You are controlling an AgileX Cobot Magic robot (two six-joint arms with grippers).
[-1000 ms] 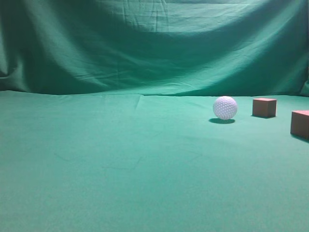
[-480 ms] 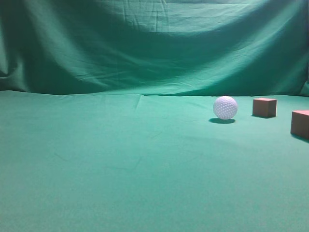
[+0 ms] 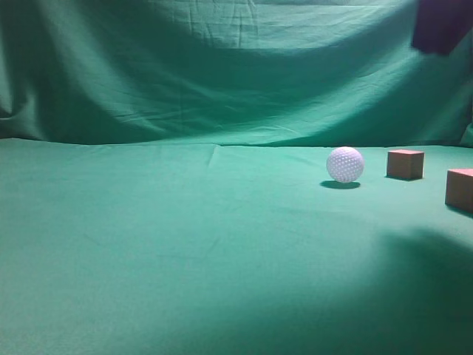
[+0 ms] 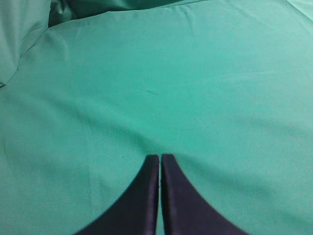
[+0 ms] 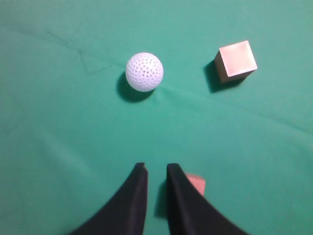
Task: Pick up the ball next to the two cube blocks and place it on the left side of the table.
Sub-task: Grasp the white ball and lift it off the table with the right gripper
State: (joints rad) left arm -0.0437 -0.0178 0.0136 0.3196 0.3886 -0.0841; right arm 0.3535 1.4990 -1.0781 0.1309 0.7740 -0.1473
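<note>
The white dimpled ball (image 3: 345, 164) rests on the green table (image 3: 185, 244) at the right. The two cube blocks, one (image 3: 405, 164) just right of the ball and one (image 3: 459, 189) at the right edge, stand beside it. In the right wrist view my right gripper (image 5: 156, 167) hangs above the cloth with a narrow gap between its jaws, empty. The ball (image 5: 144, 72) lies ahead of it, one cube (image 5: 237, 60) to the ball's right, the other cube (image 5: 196, 183) partly hidden behind the right finger. My left gripper (image 4: 160, 156) is shut and empty over bare cloth.
A dark part of the right arm (image 3: 441, 26) shows at the top right of the exterior view and throws a shadow (image 3: 421, 274) on the cloth at lower right. A wrinkled green backdrop (image 3: 222, 66) closes the far side.
A dark part of the right arm has come into the top right of the exterior view, and a shadow has spread over the lower right of the table. Ball and cubes have not moved.
</note>
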